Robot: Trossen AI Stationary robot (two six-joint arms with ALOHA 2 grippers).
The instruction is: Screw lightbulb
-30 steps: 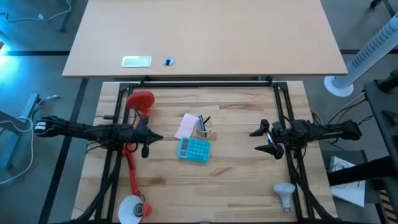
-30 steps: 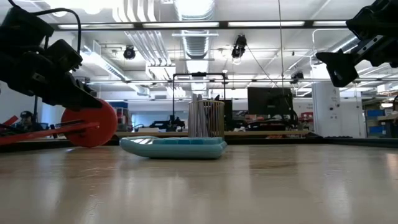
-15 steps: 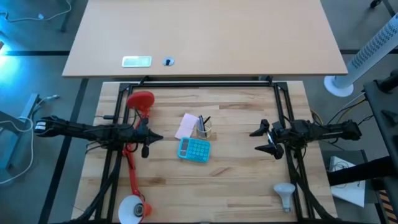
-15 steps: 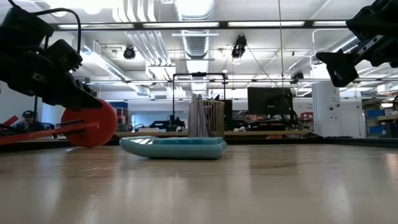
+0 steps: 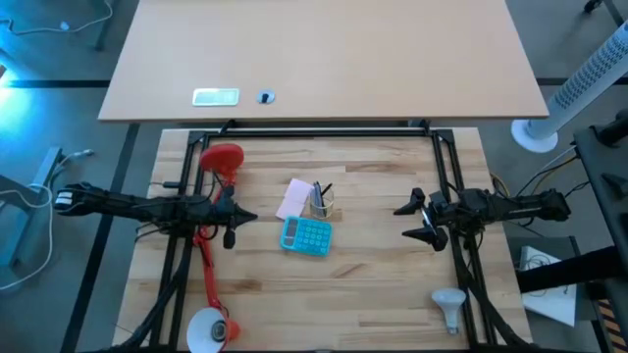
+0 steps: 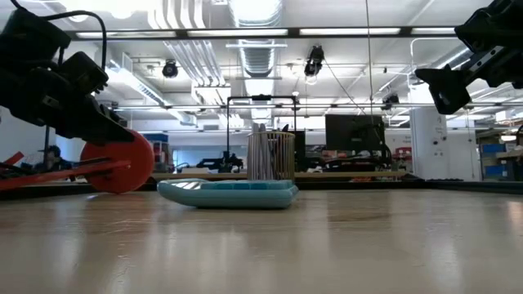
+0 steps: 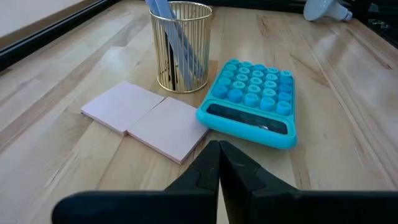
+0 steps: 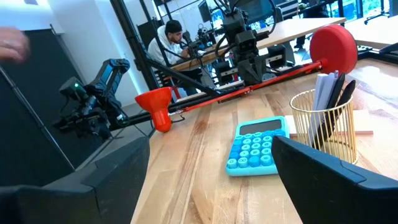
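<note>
The lightbulb [image 5: 449,306] is white with a grey base and lies on its side near the table's front right corner; it also shows far off in the left wrist view [image 7: 322,7]. A red lamp lies along the left side, its round base [image 5: 224,159] far and its red shade [image 5: 208,330] at the front edge. My left gripper [image 5: 238,218] hovers shut above the lamp's arm [image 5: 207,257], touching nothing. My right gripper [image 5: 413,222] hangs open above bare wood at the right, far from the lightbulb, nothing between its fingers.
A blue calculator [image 5: 307,234], a pink notepad [image 5: 293,199] and a gold wire pen cup [image 5: 321,202] sit at the table's middle between the grippers. Black frame rails [image 5: 461,265] run along both sides. A second, lighter table [image 5: 324,59] stands beyond the far edge.
</note>
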